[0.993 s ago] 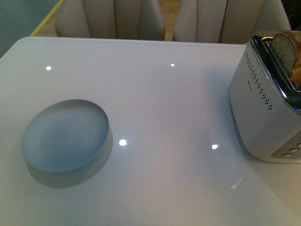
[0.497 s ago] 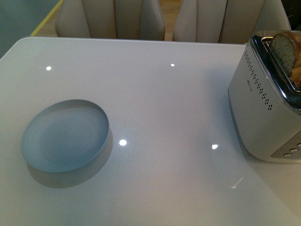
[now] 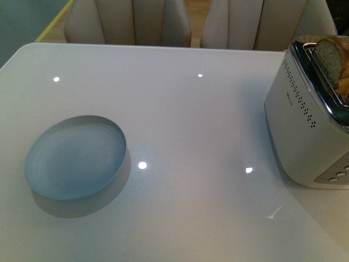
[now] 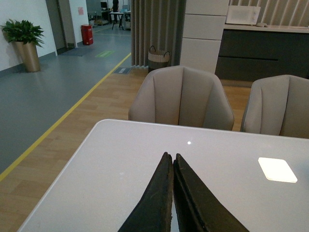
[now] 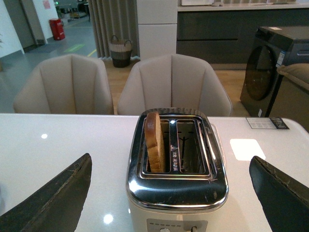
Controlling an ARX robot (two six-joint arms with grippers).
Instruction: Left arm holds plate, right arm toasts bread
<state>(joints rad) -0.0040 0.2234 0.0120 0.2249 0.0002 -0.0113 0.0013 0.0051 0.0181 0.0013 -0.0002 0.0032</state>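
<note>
Only the front view shows the round pale blue-grey plate (image 3: 75, 157), at eight o'clock on the white table (image 3: 196, 120). Wrist views reveal the left gripper (image 4: 172, 166) closed, empty; the right gripper (image 5: 171, 186) wide apart, and the speckled bread slice (image 5: 154, 141) upright in the silver toaster's (image 5: 176, 186) slot.

The plate (image 3: 75, 157) lies on the table (image 3: 196, 125), toward its left side. The toaster (image 3: 311, 128) stands on the table at the right edge, well apart from the plate. The bread (image 3: 330, 56) stands upright in one of the toaster's two slots; the other slot (image 5: 189, 145) lies beside it. Two chairs (image 3: 128, 22) stand behind the table's far edge, side by side
</note>
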